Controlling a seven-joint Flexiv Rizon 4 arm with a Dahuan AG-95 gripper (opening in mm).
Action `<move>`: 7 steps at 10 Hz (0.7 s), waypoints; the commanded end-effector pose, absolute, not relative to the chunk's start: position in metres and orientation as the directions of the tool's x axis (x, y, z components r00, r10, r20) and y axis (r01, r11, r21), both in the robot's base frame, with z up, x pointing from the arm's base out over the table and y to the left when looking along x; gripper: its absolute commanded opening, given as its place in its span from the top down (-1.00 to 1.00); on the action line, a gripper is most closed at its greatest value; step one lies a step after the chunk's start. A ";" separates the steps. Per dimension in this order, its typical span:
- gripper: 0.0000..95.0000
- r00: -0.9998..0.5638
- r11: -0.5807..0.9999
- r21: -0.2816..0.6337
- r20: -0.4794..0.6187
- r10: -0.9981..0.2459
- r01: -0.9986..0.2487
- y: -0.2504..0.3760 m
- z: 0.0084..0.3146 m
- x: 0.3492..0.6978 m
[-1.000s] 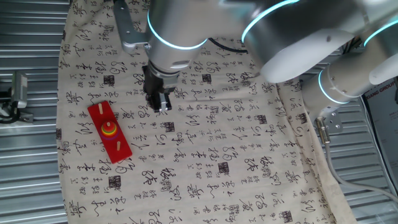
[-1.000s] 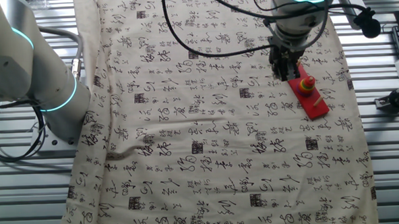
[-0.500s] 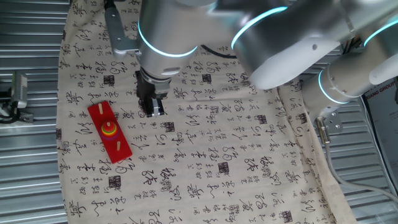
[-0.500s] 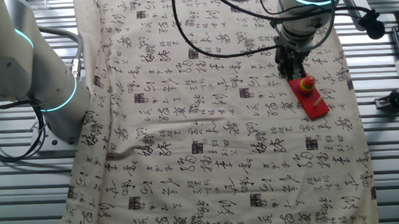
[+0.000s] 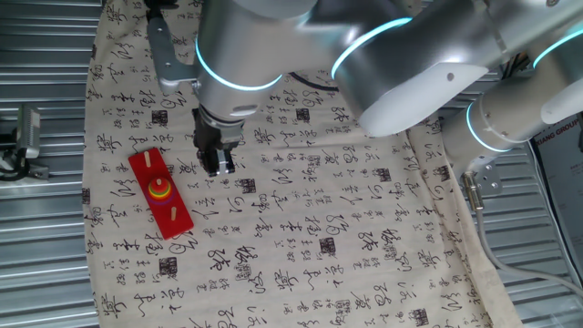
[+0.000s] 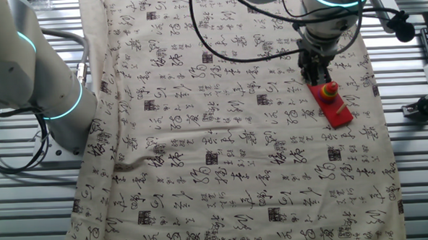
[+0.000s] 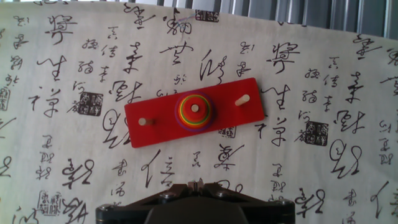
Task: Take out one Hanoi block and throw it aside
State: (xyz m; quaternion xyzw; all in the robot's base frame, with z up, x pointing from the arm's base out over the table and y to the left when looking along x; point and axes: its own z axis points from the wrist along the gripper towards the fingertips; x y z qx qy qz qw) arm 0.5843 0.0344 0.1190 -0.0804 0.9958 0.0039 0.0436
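Observation:
The red board with pegs (image 7: pixel 155 124) lies on the printed cloth. A stack of rings sits on its middle peg, and the small red Hanoi block (image 7: pixel 194 109) is on top, above wider yellow and green rings. The stack also shows in one fixed view (image 5: pixel 159 189) and in the other fixed view (image 6: pixel 329 90). My gripper (image 5: pixel 219 164) hangs above the cloth just right of the board, apart from it. In the other fixed view the gripper (image 6: pixel 317 75) is close beside the stack. In the hand view the gripper (image 7: pixel 196 182) is shut and empty.
The cloth (image 5: pixel 346 228) covers the table over a ribbed metal surface (image 5: pixel 41 255). The base of my arm (image 6: pixel 31 77) stands at the cloth's edge. The board's two outer pegs (image 7: pixel 244 99) are bare.
My gripper has moved left across the cloth towards the red board. The board and its rings have not moved.

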 end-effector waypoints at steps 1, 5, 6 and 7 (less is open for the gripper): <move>1.00 -0.982 0.986 0.000 -0.089 -0.168 -0.168 0.033 0.118 0.586; 1.00 -0.981 0.985 0.003 -0.092 -0.174 -0.175 0.033 0.117 0.590; 1.00 -0.981 0.985 0.005 -0.091 -0.172 -0.173 0.033 0.118 0.590; 1.00 -0.981 0.985 0.005 -0.091 -0.172 -0.173 0.033 0.118 0.590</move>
